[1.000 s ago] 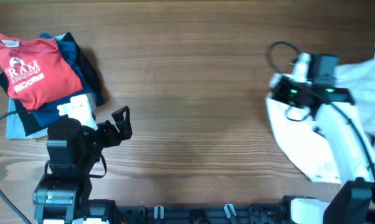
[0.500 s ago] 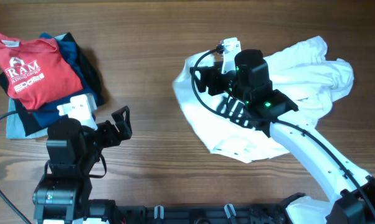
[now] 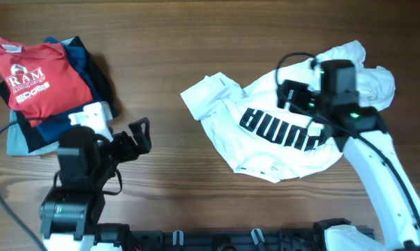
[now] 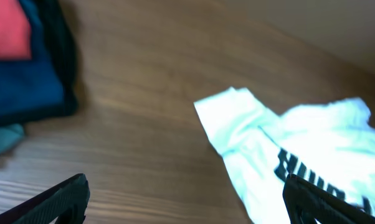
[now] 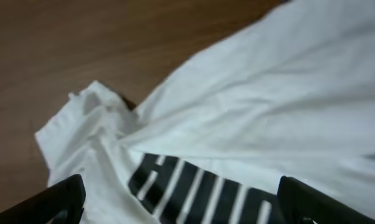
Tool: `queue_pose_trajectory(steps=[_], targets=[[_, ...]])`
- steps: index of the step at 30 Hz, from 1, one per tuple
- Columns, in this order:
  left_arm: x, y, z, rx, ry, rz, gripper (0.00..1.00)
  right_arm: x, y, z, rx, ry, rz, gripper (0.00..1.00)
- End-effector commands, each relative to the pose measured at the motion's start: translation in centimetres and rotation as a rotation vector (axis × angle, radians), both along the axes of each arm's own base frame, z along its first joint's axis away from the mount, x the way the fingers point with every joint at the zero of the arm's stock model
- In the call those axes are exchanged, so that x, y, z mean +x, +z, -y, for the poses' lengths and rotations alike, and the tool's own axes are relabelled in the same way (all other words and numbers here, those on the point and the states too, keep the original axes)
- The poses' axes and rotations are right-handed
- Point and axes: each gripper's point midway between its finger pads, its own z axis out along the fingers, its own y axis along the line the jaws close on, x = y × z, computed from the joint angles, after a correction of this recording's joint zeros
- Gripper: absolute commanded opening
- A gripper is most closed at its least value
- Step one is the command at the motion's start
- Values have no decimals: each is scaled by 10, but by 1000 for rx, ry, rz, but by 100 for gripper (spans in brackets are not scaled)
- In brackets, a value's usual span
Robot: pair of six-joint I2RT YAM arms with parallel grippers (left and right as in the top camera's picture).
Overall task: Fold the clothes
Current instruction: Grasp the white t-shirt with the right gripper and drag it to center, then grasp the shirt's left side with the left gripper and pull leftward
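- White short-sleeved cotton T-shirt with large black "PUMA" lettering lies on the right half of the brown wood-grain table, loose and rumpled, not folded.
- Its long axis runs roughly left to right, sagging a little toward the near edge on the right.
- One sleeve sticks out at the far-left end. The opposite end is bunched in folds at the far right.
- Seen from overhead the lettering reads upside down, the letter tops pointing to the robot's side. The row of letters slants down to the right.
- Collar position: cannot tell.
- Right gripper hangs above the shirt's upper middle, jaws spread wide with nothing between them. Its wrist view shows cloth, lettering and some bare wood below.
- Left gripper is over bare wood, well apart from the shirt, jaws wide apart and empty.
- Far-left corner: a folded red T-shirt with white lettering tops a pile of dark blue and grey garments.
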Motion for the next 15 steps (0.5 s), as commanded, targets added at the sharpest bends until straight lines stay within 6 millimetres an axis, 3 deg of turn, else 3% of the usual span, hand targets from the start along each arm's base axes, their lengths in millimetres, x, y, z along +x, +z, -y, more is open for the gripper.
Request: queue_pose_trajectory(steps=[1, 5, 8, 15], targets=[[7, -20, 26, -57, -67, -110, 100, -11, 7, 38, -45, -111, -19, 100], [16, -46, 52, -79, -140, -210, 100, -27, -5, 58, -51, -168, -101, 100], [25, -58, 92, -156, -285, -242, 100, -37, -10, 70, -50, -206, -147, 100], [47, -109, 137, -192, -331, -333, 98, -48, -16, 80, -58, -227, -197, 100]])
